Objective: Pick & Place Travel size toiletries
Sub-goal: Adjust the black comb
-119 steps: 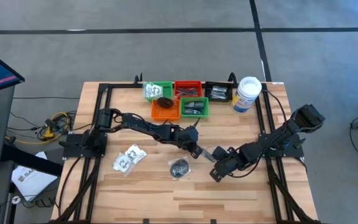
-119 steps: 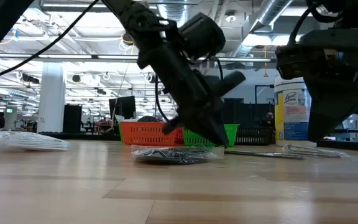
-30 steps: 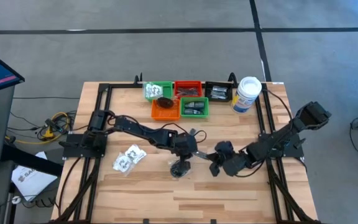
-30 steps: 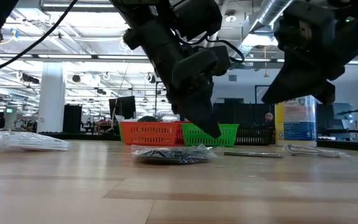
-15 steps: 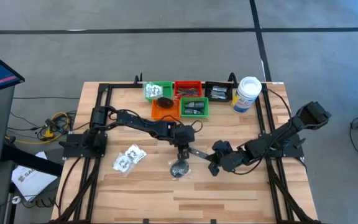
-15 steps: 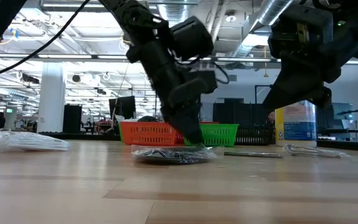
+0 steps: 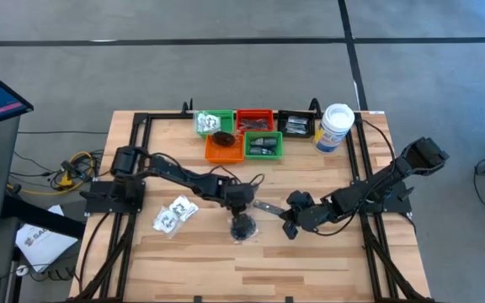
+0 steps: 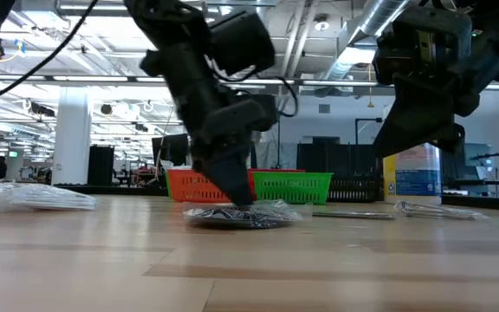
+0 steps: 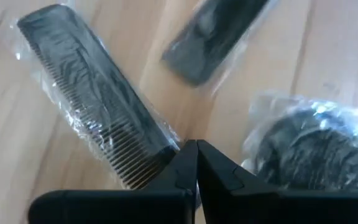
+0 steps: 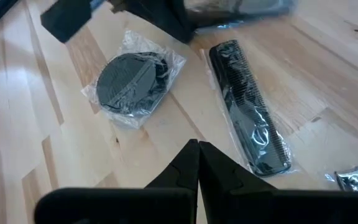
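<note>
A black round piece in clear plastic [image 7: 242, 225] lies flat on the wooden table, seen also in the right wrist view [image 10: 132, 81]. Just behind it lies a black comb in plastic [image 9: 98, 106], also in the high view [image 7: 268, 208]. My left gripper [image 9: 196, 152] is shut and points steeply down, its tips at the comb's near end, beside the round piece [image 9: 316, 149]. My right gripper [image 10: 197, 152] is shut and hangs above the table to the comb's right. Clear packets with white contents [image 7: 173, 213] lie at the left. My left gripper's shut fingertips [image 8: 236, 199] stand low over the edge of the comb's wrapper [image 9: 169, 146], close by the round piece's plastic [image 8: 236, 215]. I cannot tell whether they touch either one.
Green, orange, red and black trays [image 7: 244, 135] with items in them stand at the table's far edge, and a tall white canister [image 7: 333, 126] stands to their right. Another dark wrapped piece [image 9: 216, 31] lies beyond the comb. A small packet [image 10: 353, 177] lies near my right gripper.
My left gripper has moved toward the table's left edge and sunk, rolling as it went, so its shut tips now stand low by the round piece and the comb's end. The comb has shifted a little; the other items have stayed where they lay.
</note>
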